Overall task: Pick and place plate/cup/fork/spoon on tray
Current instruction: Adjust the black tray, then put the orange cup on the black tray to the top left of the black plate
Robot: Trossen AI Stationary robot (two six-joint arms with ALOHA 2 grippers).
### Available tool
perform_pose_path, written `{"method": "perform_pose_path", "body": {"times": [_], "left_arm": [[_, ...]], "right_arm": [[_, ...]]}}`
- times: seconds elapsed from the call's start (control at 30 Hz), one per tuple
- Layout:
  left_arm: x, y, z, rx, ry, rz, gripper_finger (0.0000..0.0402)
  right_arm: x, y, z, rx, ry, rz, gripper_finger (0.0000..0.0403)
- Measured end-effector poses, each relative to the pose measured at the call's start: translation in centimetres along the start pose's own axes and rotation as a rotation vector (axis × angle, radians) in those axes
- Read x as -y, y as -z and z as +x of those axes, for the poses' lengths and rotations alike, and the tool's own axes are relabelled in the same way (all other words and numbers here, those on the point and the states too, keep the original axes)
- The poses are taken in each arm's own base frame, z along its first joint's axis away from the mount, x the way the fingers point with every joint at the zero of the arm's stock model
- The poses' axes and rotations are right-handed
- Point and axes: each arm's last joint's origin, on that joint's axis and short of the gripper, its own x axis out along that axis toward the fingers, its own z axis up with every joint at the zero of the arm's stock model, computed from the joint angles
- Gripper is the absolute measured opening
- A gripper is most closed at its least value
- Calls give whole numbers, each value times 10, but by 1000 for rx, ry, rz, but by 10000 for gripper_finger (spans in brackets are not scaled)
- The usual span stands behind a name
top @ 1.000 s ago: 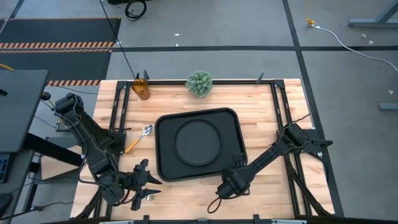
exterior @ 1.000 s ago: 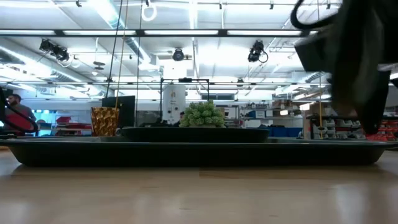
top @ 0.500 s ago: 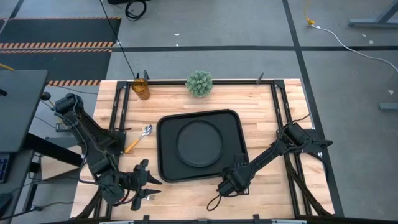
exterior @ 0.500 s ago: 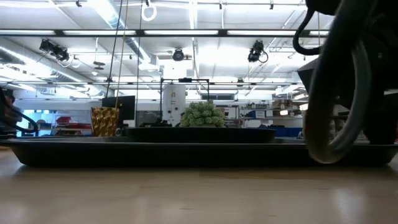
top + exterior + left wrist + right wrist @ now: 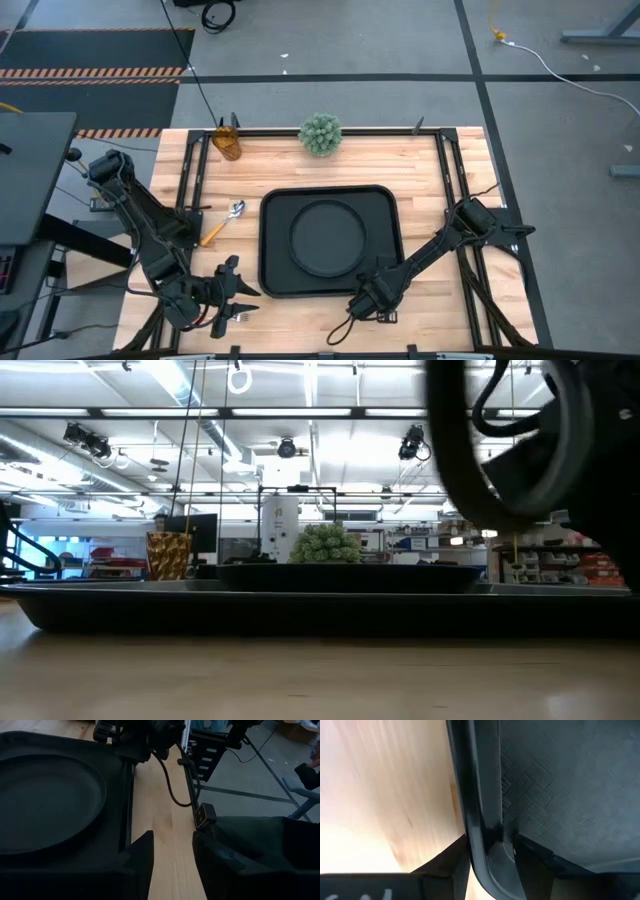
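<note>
Now the right tool (image 5: 378, 290) sits at the near right corner of the tray (image 5: 273, 285), and in the right wrist view its two fingers (image 5: 451, 862) stand on either side of the tray's raised rim (image 5: 482, 820), closed onto it. The tray lies in the middle of the wooden counter (image 5: 430, 180), with the round plate (image 5: 328, 236) lying flat inside it, roughly centred. In the low view the tray (image 5: 300, 610) spans almost the full width, with the plate (image 5: 345, 573) resting on it.

The left tool (image 5: 232, 290) hovers near the front left part of the counter, just beside the tray's near left corner, its fingers parted and holding nothing; the left wrist view shows bare wood between its fingers (image 5: 142, 857).

The spoon (image 5: 224, 222) lies on the counter to the left of the tray, near but apart from it. The fork (image 5: 236, 316) lies at the front edge, close under the left tool, only partly visible. The cup (image 5: 227, 142) stands upright at the far left corner, and a green spiky plant (image 5: 320, 134) stands at the far edge, behind the tray.
</note>
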Motion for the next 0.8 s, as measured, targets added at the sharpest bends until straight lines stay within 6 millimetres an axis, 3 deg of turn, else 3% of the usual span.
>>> {"method": "perform_pose_path", "body": {"times": [0.37, 0.8], "left_arm": [[0, 0, 0, 0, 0, -1, 141], [6, -8, -1, 80, 33, 126, 142]], "right_arm": [[0, -6, -7, 139, 25, 137, 153], [-31, 30, -88, 771, -78, 218, 153]]}}
